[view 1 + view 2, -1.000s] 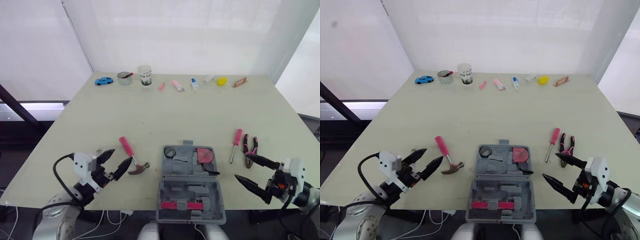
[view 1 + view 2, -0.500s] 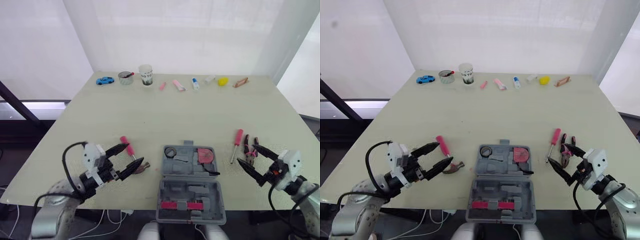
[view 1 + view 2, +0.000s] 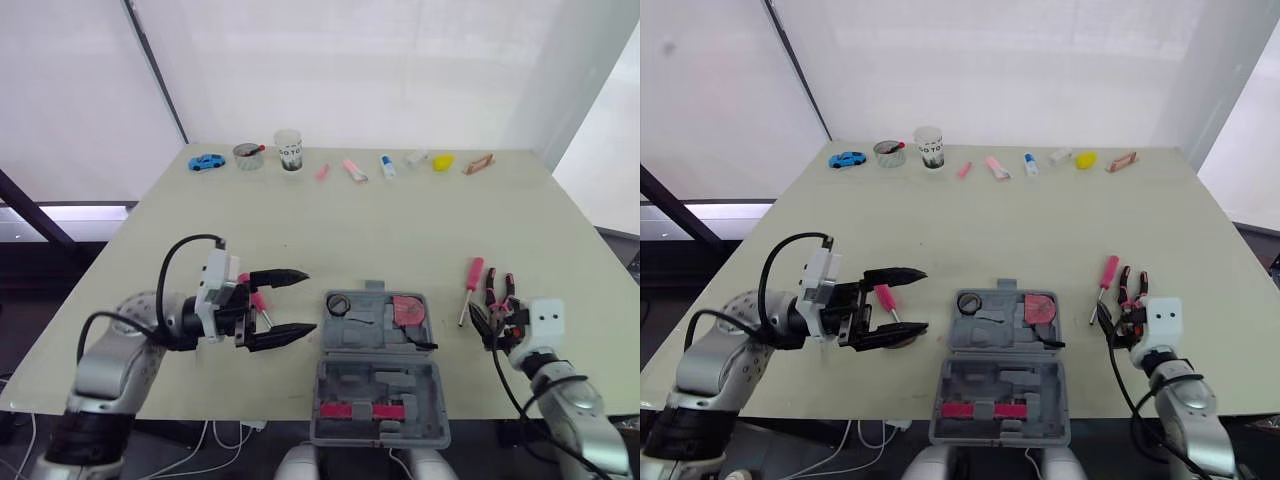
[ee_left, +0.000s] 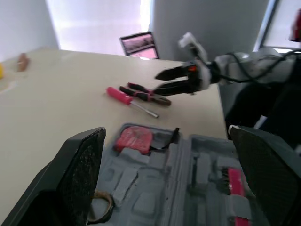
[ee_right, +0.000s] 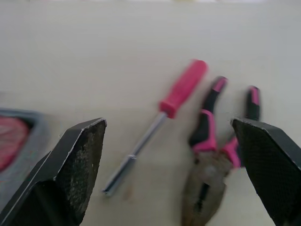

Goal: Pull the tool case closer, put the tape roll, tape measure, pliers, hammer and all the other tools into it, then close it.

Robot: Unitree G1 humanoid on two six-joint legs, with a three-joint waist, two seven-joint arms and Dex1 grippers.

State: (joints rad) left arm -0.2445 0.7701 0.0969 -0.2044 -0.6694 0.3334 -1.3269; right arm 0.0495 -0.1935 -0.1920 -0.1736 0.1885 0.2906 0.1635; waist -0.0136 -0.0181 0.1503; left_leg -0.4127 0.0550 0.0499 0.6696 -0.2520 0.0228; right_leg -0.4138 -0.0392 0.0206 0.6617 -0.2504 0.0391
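Observation:
The grey tool case (image 3: 378, 388) lies open near the table's front edge. A tape roll (image 3: 338, 303) and a red tape measure (image 3: 408, 311) sit in its far half. My left gripper (image 3: 292, 305) is open wide just left of the case, over the pink-handled hammer (image 3: 257, 301), whose head is hidden. The pink screwdriver (image 3: 471, 284) and the pliers (image 3: 502, 292) lie right of the case. My right gripper (image 3: 493, 322) is open at the pliers' near end, its fingers (image 5: 70, 174) pointing along them. The left wrist view looks across the case (image 4: 197, 183) to the right gripper (image 4: 181, 80).
A row of small items lines the far edge: a blue toy car (image 3: 207, 162), a tin (image 3: 248, 156), a white cup (image 3: 289, 150), pink pieces (image 3: 355, 170) and a yellow object (image 3: 443, 161). The case's near half reaches the table's front edge.
My left gripper has swung forward and to the right over the hammer, toward the case. My right gripper has moved away from the front edge up to the pliers.

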